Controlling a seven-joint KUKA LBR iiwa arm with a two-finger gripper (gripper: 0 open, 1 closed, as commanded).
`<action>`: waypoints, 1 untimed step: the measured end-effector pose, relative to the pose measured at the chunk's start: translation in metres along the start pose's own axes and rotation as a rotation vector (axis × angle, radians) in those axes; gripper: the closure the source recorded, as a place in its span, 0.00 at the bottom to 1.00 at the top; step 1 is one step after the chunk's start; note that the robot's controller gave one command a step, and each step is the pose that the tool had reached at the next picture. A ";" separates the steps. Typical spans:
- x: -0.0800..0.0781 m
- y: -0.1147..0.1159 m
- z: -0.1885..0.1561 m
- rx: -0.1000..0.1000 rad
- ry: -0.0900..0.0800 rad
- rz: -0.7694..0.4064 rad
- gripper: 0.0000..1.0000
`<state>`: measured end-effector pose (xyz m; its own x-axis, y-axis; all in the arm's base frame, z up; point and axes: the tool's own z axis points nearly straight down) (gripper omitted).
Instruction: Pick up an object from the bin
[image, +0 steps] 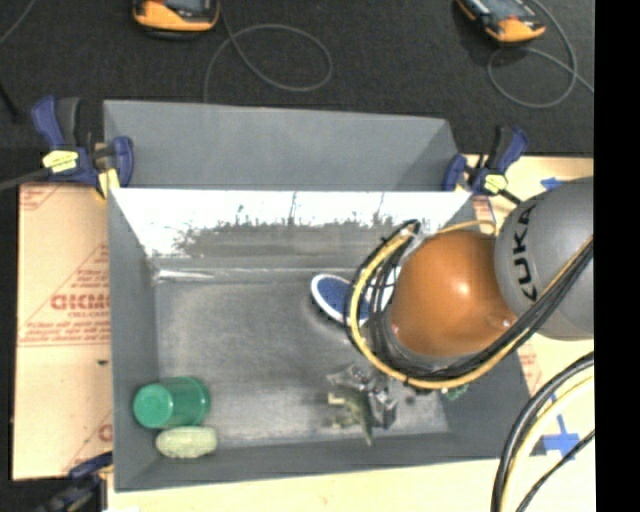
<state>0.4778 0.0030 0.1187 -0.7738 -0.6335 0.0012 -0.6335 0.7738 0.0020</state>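
My gripper (366, 404) reaches down to the bin floor near the front, right of the middle, under the orange cover. Whether anything is between its fingers cannot be made out. A blue round-edged thing with a white rim (330, 294) lies just behind it, partly hidden by the cover and the cables. At the front left corner lies a green cylinder (171, 402) on its side, with a pale green oblong piece (187, 441) in front of it, both far from the gripper.
The arm with its orange cover and looped cables covers the bin's right part. The bin's sloping walls rise at the back and the left.
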 end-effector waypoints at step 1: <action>-0.001 -0.001 -0.015 0.004 -0.004 0.001 1.00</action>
